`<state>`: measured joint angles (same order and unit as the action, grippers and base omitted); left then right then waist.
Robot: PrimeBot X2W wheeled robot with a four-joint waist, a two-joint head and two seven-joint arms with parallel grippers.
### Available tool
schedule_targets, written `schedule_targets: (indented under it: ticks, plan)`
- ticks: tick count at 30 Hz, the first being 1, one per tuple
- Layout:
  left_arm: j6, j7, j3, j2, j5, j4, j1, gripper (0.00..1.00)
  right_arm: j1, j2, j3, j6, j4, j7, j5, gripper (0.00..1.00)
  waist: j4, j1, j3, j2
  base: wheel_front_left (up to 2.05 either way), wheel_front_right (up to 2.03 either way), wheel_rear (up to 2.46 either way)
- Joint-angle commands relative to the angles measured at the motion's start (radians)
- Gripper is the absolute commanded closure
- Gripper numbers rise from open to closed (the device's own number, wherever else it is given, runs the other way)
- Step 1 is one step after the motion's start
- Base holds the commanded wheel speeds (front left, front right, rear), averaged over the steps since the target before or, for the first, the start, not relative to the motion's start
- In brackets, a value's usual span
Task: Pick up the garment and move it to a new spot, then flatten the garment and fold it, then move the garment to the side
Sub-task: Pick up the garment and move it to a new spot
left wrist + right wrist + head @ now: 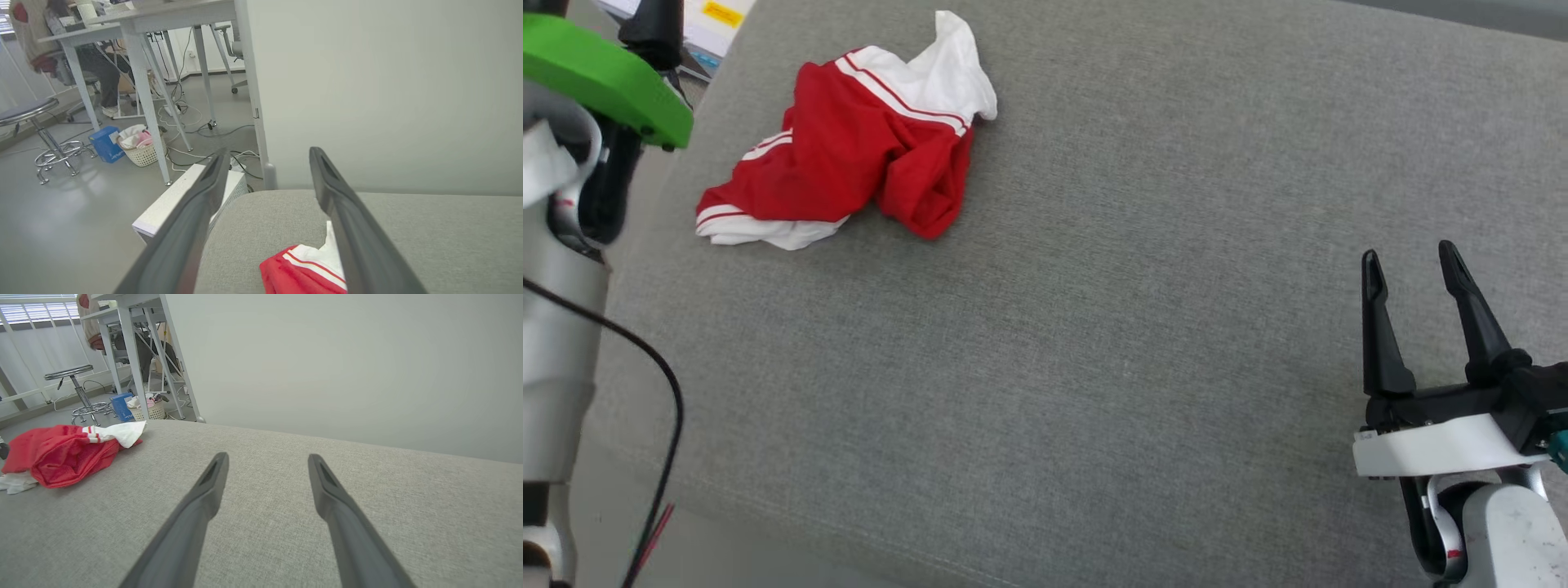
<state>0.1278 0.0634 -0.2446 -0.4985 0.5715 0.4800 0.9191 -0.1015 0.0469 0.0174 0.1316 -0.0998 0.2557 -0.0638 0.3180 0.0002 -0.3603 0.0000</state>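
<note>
A crumpled red shirt (849, 155) with white sleeves and striped trim lies heaped at upper left on a grey fabric surface (1135, 343). The left claw (269, 153) is spread near it; the right claw (1409, 261), also spread, sits at lower right. Beyond stand white desks (163, 16) and a stool (24, 109).

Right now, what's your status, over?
Left end effector open, right end effector open. Crumpled red-and-white jersey shirt lies on grey fabric surface. Nothing blocking seen.

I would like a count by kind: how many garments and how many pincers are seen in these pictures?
Garment: 1
Pincers: 2 (left pincer, right pincer), both open
Total: 3
</note>
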Motion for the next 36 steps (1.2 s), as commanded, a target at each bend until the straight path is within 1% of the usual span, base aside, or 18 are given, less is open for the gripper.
schedule_targets:
  ticks: [1,4,7,9,13,14,16,19,25,29,30,31,34,36]
  plan:
    - [0.003,-0.057,-0.037,-0.021,0.049,0.023,0.038,0.0,-0.02,0.003,-0.001,-0.001,-0.009,0.006,0.01,0.0,-0.073,-0.0002,-0.07,0.0,0.0,0.0,0.0]
    - [0.003,-0.206,-0.129,-0.067,0.17,0.064,0.108,0.0,-0.032,0.003,-0.002,-0.001,-0.014,0.006,0.011,0.0,-0.098,-0.0002,-0.088,0.0,0.0,0.0,0.0]
    - [0.003,-0.4,-0.215,-0.102,0.273,0.112,0.151,0.0,-0.04,0.003,0.001,-0.001,-0.017,0.006,0.013,0.0,-0.119,-0.0002,-0.101,0.0,0.0,0.0,0.0]
    - [0.003,-0.507,-0.266,-0.127,0.313,0.136,0.174,0.0,-0.044,0.004,0.001,-0.001,-0.02,0.006,0.015,0.0,-0.13,-0.0002,-0.11,0.0,0.0,0.0,0.0]
    - [0.003,-0.692,-0.357,-0.153,0.38,0.172,0.196,0.0,-0.049,0.007,0.003,-0.001,-0.027,0.006,0.016,0.0,-0.145,-0.0002,-0.125,0.0,0.0,0.0,0.0]
    - [0.003,-0.785,-0.405,-0.165,0.412,0.199,0.199,0.0,-0.052,0.01,0.004,-0.001,-0.031,0.006,0.018,0.0,-0.152,-0.0002,-0.142,0.0,0.0,0.0,0.0]
    - [0.003,-0.819,-0.432,-0.166,0.424,0.219,0.194,0.0,-0.057,0.012,0.004,-0.001,-0.033,0.006,0.017,0.0,-0.158,-0.0002,-0.154,0.0,0.0,0.0,0.0]
    - [0.003,-0.848,-0.469,-0.153,0.435,0.266,0.169,0.0,-0.066,0.014,0.003,-0.001,-0.032,0.006,0.016,0.0,-0.168,-0.0002,-0.17,0.0,0.0,0.0,0.0]
    - [0.003,-0.838,-0.511,-0.095,0.463,0.371,0.106,0.0,-0.073,0.013,-0.003,-0.001,-0.023,0.006,0.013,0.0,-0.181,-0.0002,-0.18,0.0,0.0,0.0,0.0]
    - [0.003,-0.824,-0.529,-0.076,0.483,0.398,0.093,0.0,-0.071,0.012,0.003,-0.001,-0.019,0.006,0.011,0.0,-0.18,-0.0002,-0.176,0.0,0.0,0.0,0.0]
    - [0.003,-0.818,-0.537,-0.075,0.484,0.398,0.095,0.62,-0.07,0.012,0.005,-0.001,-0.017,0.006,0.01,0.0,-0.178,-0.0002,-0.172,0.0,0.0,0.0,0.0]
    - [0.003,-0.815,-0.54,-0.075,0.49,0.396,0.097,1.0,-0.069,0.012,0.007,-0.001,-0.016,0.006,0.01,0.0,-0.176,-0.0002,-0.169,0.0,0.0,0.0,0.0]
    - [0.003,-0.785,-0.542,-0.082,0.509,0.38,0.11,1.0,-0.065,0.011,0.01,-0.001,-0.012,0.006,0.006,0.0,-0.168,-0.0002,-0.148,0.0,0.0,0.0,0.0]
    - [0.003,-0.75,-0.546,-0.097,0.516,0.355,0.128,1.0,-0.058,0.01,0.01,-0.001,-0.008,0.006,0.003,0.0,-0.161,-0.0002,-0.127,0.0,0.0,0.0,0.0]
